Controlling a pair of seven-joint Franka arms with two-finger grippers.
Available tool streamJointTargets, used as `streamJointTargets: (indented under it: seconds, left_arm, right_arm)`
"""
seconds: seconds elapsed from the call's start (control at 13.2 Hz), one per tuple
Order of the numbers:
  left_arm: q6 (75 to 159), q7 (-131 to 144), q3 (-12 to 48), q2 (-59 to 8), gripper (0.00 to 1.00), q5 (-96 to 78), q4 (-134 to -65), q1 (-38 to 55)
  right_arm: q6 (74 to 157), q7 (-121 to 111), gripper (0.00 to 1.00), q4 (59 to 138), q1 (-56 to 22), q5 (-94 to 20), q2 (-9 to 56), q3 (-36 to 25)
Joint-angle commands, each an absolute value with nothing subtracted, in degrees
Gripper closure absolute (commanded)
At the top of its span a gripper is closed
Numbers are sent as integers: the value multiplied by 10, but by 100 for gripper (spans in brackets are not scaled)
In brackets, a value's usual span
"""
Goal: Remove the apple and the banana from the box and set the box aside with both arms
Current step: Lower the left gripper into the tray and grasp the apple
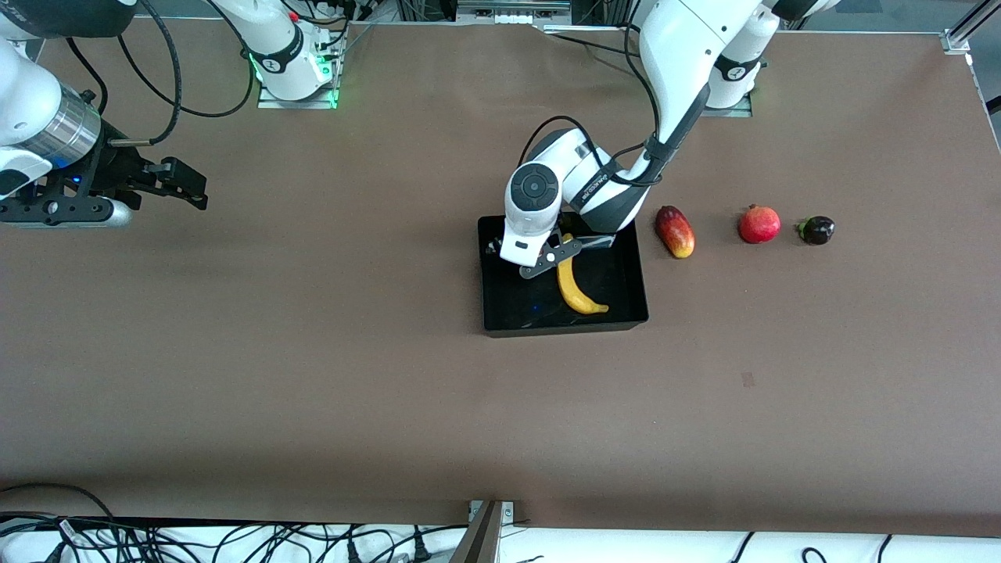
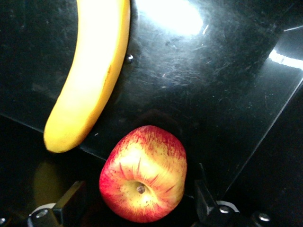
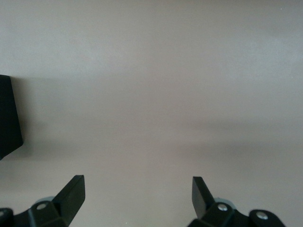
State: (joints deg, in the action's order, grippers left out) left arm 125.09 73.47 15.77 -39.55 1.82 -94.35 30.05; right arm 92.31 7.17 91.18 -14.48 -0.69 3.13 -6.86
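The black tray (image 1: 637, 270) lies mid-table. The banana (image 1: 577, 288) lies in it, also in the left wrist view (image 2: 92, 75). The streaked apple (image 2: 142, 182) rests on the tray floor beside the banana's tip; in the front view the left hand hides it. My left gripper (image 1: 546, 259) is down in the tray, its fingers open on either side of the apple with small gaps (image 2: 138, 189). My right gripper (image 1: 184, 184) hangs open and empty over bare table toward the right arm's end (image 3: 137, 182).
An oblong red-yellow fruit (image 1: 675, 231), a red round fruit with a crown (image 1: 759, 224) and a small dark fruit (image 1: 816, 230) lie in a row beside the tray toward the left arm's end. A tray corner (image 3: 7, 118) shows in the right wrist view.
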Motion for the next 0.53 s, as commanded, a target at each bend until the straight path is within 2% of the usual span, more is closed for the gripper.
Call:
streamJointTargets:
  seconds: [0.0,0.3,0.38,0.46]
  left_arm:
    - [1288,728,165,-407,0,24,-960,300]
    - [1317,728,165,-422,0,31,-969,300]
    - [1318,728,165,-425,17,31,-969,300]
    - [1318,727,165,-426,45,32,-969,300]
  right_arm:
    - [921,67,0,905,-141,-17,32,-68]
    - [921,67,0,905,-141,-17,32,-68]
    - [921,67,0,905,-140,-17,32,-68]
    - [921,67,0,905,-140,-17,32,-68]
